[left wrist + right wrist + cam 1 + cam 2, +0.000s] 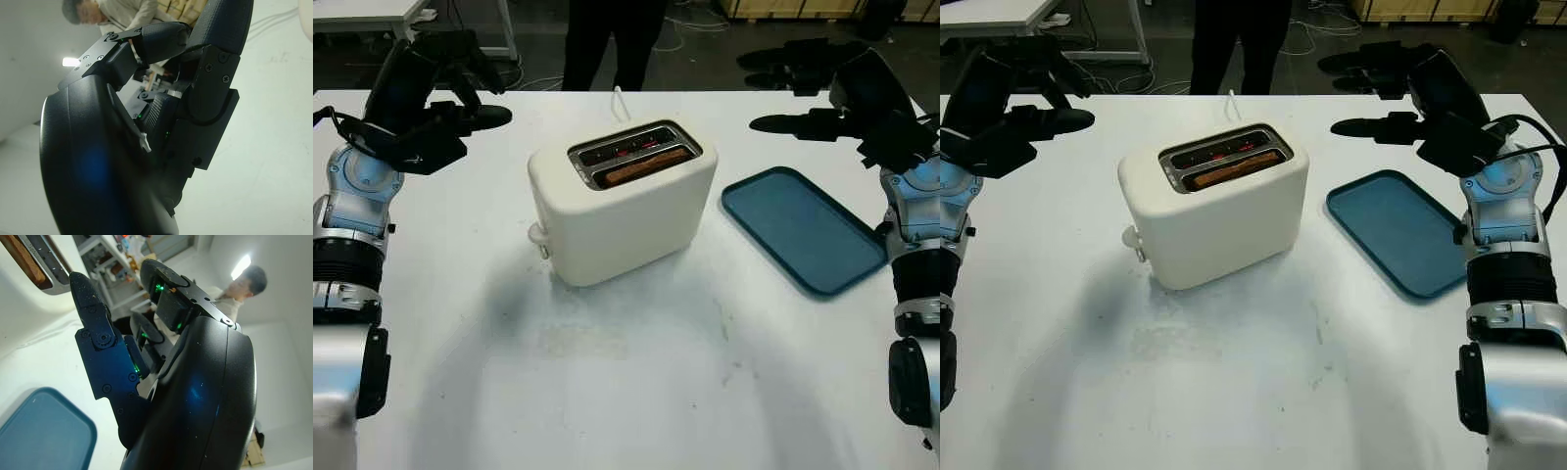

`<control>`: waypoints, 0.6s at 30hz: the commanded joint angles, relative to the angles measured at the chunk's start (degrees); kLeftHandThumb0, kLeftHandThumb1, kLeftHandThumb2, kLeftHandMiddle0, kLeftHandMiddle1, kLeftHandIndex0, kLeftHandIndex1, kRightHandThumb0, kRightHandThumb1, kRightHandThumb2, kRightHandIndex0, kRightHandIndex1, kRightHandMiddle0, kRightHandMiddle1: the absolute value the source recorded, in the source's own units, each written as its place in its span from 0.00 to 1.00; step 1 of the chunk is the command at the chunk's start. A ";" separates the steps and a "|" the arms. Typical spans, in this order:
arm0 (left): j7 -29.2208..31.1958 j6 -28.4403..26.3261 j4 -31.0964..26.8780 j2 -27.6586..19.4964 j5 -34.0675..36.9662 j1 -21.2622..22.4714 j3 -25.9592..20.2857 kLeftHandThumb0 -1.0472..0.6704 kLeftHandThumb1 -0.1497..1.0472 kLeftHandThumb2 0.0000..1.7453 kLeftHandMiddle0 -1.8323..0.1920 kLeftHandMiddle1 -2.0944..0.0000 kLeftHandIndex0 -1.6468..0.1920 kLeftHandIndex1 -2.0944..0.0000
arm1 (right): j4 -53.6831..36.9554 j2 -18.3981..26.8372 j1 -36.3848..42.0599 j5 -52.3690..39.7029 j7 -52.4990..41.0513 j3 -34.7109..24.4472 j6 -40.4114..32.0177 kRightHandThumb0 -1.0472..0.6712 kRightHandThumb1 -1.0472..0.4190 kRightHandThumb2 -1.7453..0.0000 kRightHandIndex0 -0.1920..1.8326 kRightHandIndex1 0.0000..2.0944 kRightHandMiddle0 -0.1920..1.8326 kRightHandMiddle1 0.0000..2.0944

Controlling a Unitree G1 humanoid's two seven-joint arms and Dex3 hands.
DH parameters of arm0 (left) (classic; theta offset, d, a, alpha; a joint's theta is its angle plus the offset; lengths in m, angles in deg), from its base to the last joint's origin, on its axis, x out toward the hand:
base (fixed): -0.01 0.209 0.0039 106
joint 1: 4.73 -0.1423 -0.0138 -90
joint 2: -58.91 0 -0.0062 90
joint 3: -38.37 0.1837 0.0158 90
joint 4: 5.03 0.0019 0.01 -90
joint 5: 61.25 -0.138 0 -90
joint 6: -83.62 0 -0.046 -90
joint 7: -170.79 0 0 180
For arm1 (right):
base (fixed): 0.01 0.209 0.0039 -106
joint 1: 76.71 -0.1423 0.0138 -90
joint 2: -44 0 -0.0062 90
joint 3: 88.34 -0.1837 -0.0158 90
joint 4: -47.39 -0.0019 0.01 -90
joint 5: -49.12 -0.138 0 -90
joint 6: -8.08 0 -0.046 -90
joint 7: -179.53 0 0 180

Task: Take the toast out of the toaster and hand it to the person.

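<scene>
A cream toaster (622, 201) stands in the middle of the white table (626, 392). A brown slice of toast (644, 164) sits low in its nearer slot; the far slot glows red inside. My left hand (460, 103) is raised over the table's far left, nearly closed and holding nothing. Over the far right my right hand (1391, 93) is raised too, open, above and beyond the tray. A corner of the toaster (34, 264) with the toast in it also appears in the right wrist view. A person in dark trousers (607, 44) stands behind the table.
A dark teal tray (803, 227) lies flat to the right of the toaster. The toaster's white cord (619, 101) runs off the back edge. Cables lie on the dark floor behind, and another white table (362, 15) stands at the far left.
</scene>
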 commanded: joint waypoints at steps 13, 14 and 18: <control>-0.75 -0.20 -1.31 -0.63 -0.14 -1.31 -0.21 0.00 0.89 0.03 0.48 0.38 0.54 0.35 | 0.33 0.27 -0.23 -0.77 -0.79 -0.48 1.21 0.32 0.17 1.00 0.49 0.01 0.47 0.00; -0.84 0.01 -1.16 -0.67 -0.19 -1.29 -0.20 0.00 0.89 0.04 0.48 0.38 0.54 0.35 | 0.27 0.22 -0.18 -0.76 -0.74 -0.51 1.20 0.32 0.17 1.00 0.50 0.01 0.47 0.00; -0.85 0.15 -1.11 -0.71 -0.10 -1.29 -0.21 0.00 0.89 0.05 0.48 0.38 0.54 0.35 | 0.37 -0.10 -0.06 -0.58 -0.19 -0.54 1.67 0.32 0.17 1.00 0.50 0.01 0.47 0.00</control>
